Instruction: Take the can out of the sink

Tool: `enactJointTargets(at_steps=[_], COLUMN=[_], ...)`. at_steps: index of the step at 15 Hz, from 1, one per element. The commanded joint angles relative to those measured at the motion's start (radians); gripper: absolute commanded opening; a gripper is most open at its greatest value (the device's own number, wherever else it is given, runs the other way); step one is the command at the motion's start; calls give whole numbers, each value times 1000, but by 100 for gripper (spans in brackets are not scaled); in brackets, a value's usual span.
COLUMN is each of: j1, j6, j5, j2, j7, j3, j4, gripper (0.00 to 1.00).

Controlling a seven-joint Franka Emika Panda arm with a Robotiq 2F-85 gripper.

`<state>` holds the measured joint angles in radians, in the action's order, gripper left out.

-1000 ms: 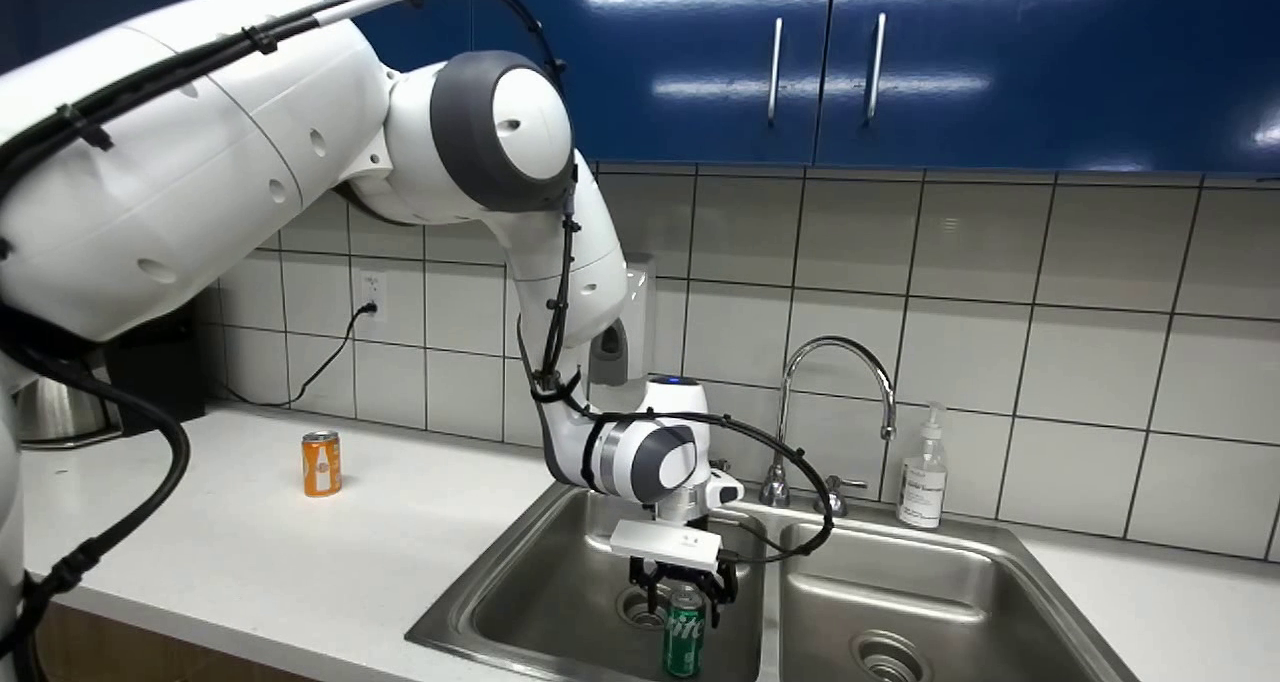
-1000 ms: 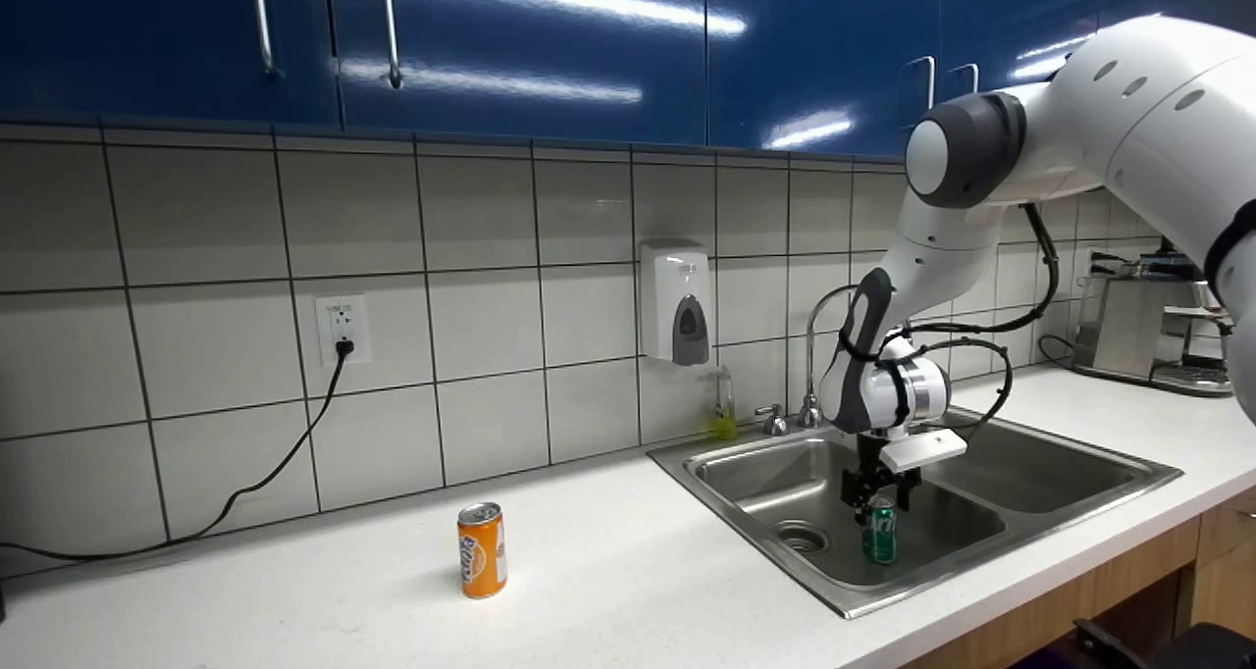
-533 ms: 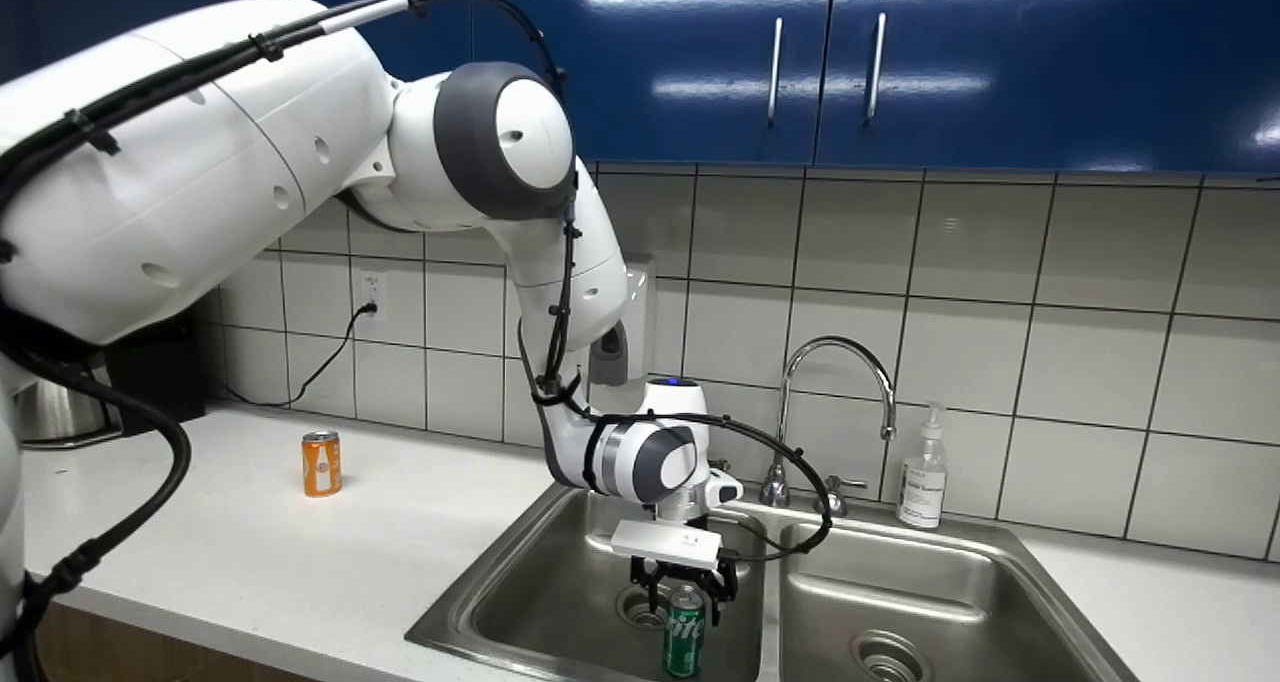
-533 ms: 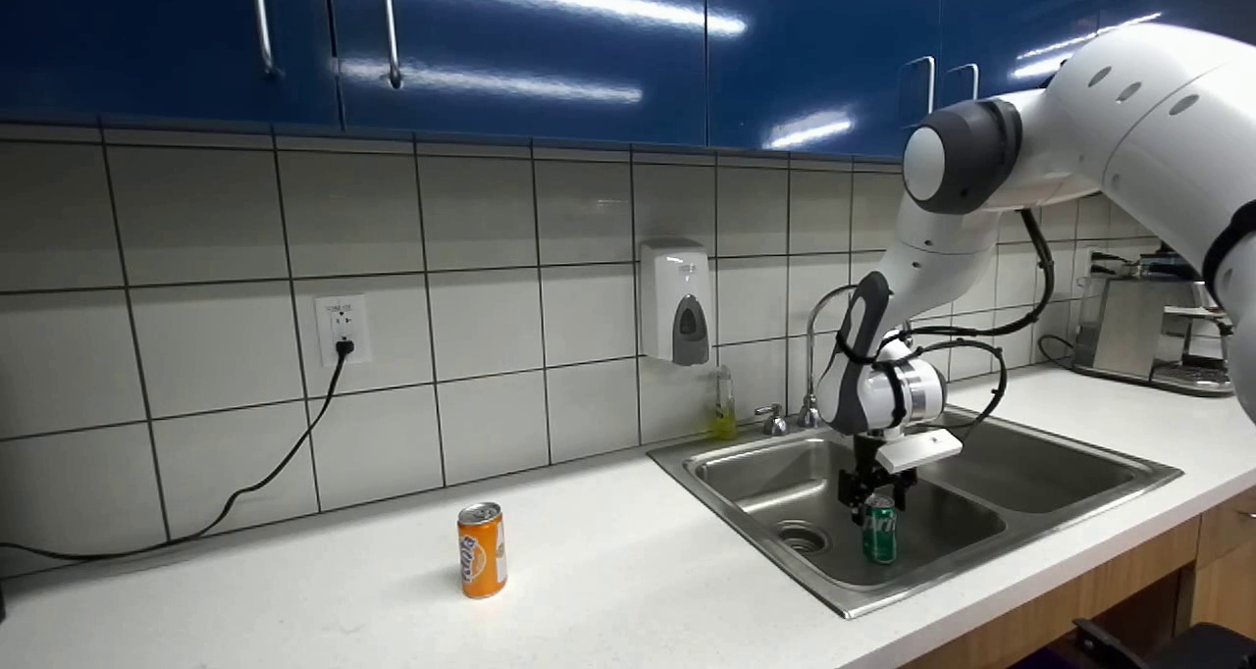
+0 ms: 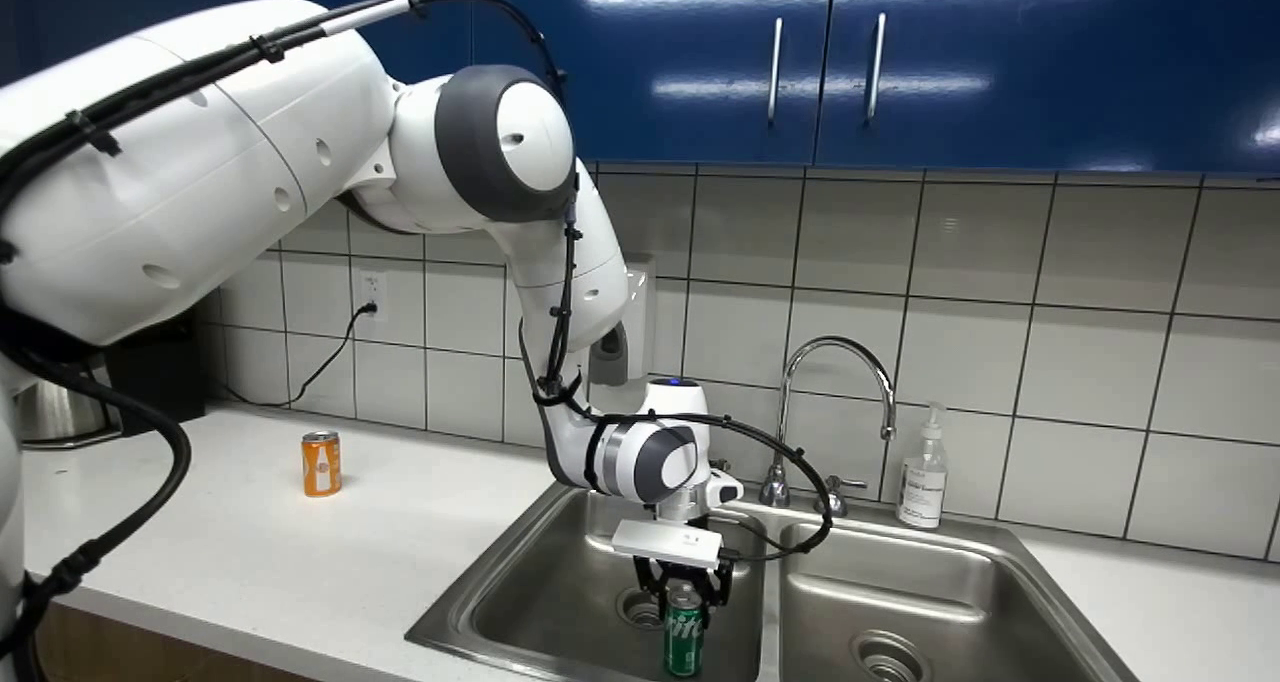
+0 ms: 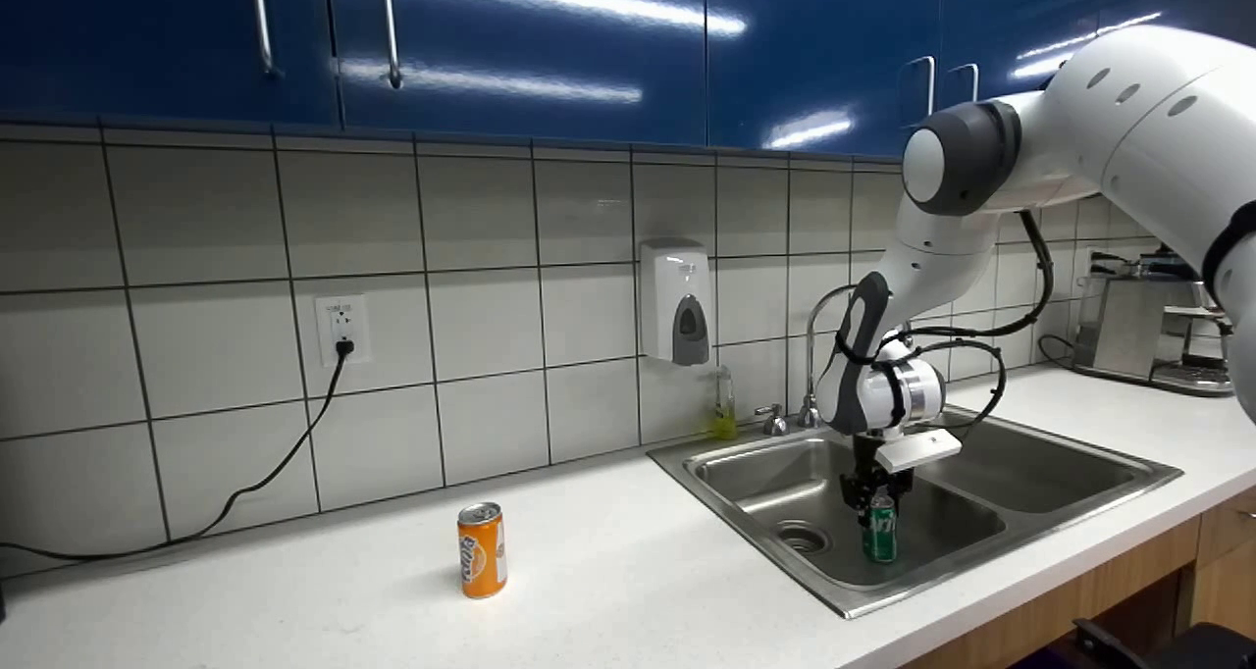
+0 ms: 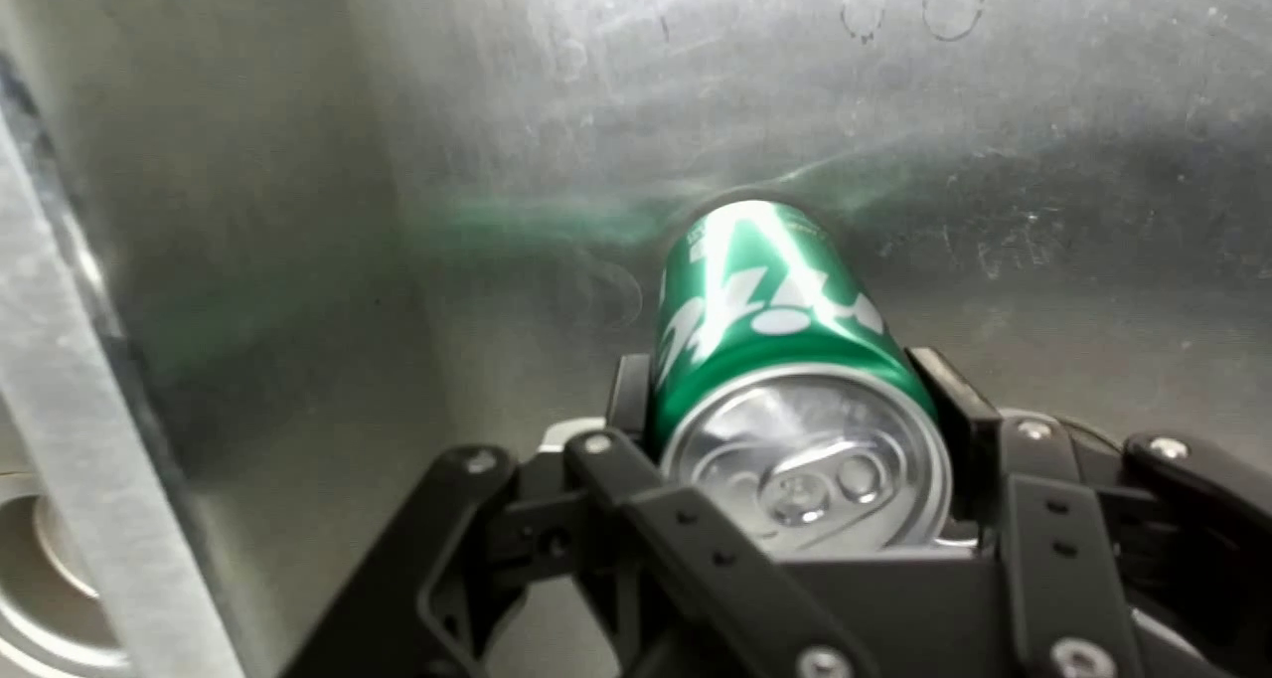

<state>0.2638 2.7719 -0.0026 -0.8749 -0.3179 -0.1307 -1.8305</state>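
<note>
We see the gripper [image 7: 790, 385] closed on both sides of the green can [image 5: 684, 652], which stands upright in the sink [image 5: 771, 612]; an orange can [image 6: 481, 551] stands outside it

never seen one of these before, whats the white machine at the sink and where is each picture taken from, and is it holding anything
The white machine is a robot arm, ending in a black gripper, a two-fingered clamp. The two wide pictures are shot from outside the robot, from different places; the close-up looks down from its wrist. There you see the gripper closed on a green can, near the silvery top. The can stands upright in one basin of the sink, apparently not yet lifted. On the white counter, in both exterior views, stands an orange can.
</note>
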Motion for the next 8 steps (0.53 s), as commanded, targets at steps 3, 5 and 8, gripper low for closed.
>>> enactJointTargets(at_steps=[3,5,8], j1=[15,19,7], j6=[-41,-47,-55], j5=[-24,-23,-35], j2=[51,107,203], j7=[27,18,9], j3=[15,21,14], j4=[-21,-66,-146], gripper=[39,39,39])
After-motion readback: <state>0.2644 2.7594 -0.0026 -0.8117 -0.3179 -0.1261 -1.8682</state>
